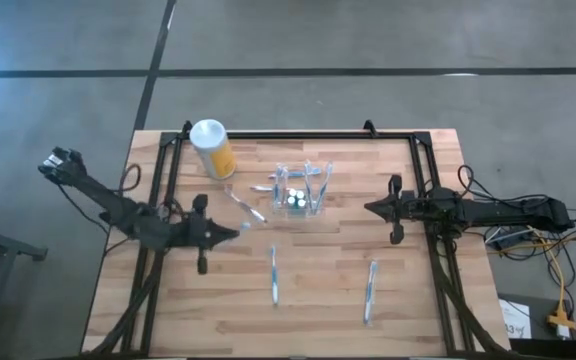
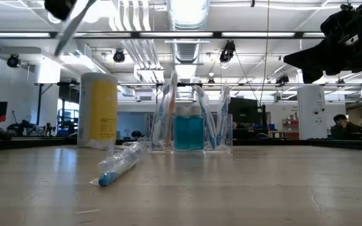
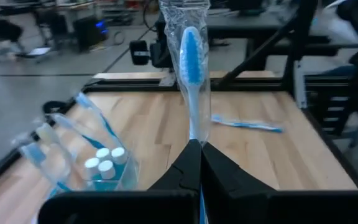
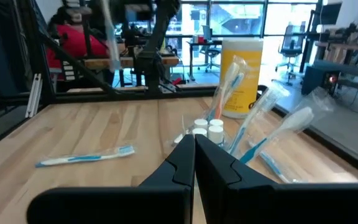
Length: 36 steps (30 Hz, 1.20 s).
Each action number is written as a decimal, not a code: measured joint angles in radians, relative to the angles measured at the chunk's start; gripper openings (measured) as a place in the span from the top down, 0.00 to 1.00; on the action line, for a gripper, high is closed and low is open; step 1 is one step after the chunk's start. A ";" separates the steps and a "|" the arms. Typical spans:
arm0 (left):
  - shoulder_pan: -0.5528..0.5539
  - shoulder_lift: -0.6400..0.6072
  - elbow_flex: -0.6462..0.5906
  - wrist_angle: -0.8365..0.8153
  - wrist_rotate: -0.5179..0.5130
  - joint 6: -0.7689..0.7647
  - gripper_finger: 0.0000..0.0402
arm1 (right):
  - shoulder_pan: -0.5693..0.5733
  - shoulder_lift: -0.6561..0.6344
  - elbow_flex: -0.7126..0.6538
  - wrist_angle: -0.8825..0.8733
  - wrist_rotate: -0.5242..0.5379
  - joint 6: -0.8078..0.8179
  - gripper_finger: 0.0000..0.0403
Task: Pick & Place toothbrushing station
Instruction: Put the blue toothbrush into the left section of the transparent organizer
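The toothbrushing station (image 1: 301,190) is a clear box at the middle of the table, holding several wrapped toothbrushes upright and small white-capped bottles (image 3: 104,160). My left gripper (image 1: 234,232) hovers left of it, shut on a wrapped blue toothbrush (image 3: 191,56). That toothbrush also shows high at the left of the low view (image 2: 68,34). My right gripper (image 1: 373,208) waits shut and level to the right of the station (image 4: 210,130), touching nothing. My left gripper pinches the wrapped toothbrush by its handle end (image 3: 195,134) between its two fingers. The fingers lie nearly level and along the brush. The brush sticks out beyond the fingertips with its bristle head (image 3: 190,43) farthest away, lifted clear of the table.
A yellow canister (image 1: 213,148) with a white lid stands at the back left. Two wrapped toothbrushes lie between canister and station, and two more (image 1: 274,275) (image 1: 370,290) lie toward the near edge. A black frame (image 1: 298,133) borders the table.
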<state>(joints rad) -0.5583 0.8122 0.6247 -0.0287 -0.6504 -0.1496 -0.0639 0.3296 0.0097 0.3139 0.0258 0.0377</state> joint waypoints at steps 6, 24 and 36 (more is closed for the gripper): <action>0.240 -0.177 -0.269 0.259 0.409 0.085 1.00 | 0.000 0.000 0.000 0.003 -0.001 0.009 0.98; 0.345 -0.618 -0.567 0.265 0.499 0.156 1.00 | 0.000 -0.001 0.000 0.042 0.000 0.031 0.98; 0.346 -0.691 -0.616 0.284 0.533 0.209 1.00 | 0.000 -0.002 0.000 0.072 0.001 0.038 0.98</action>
<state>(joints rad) -0.2123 0.1211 0.0090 0.2553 -0.1170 0.0591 -0.0639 0.3279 0.0097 0.3860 0.0273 0.0759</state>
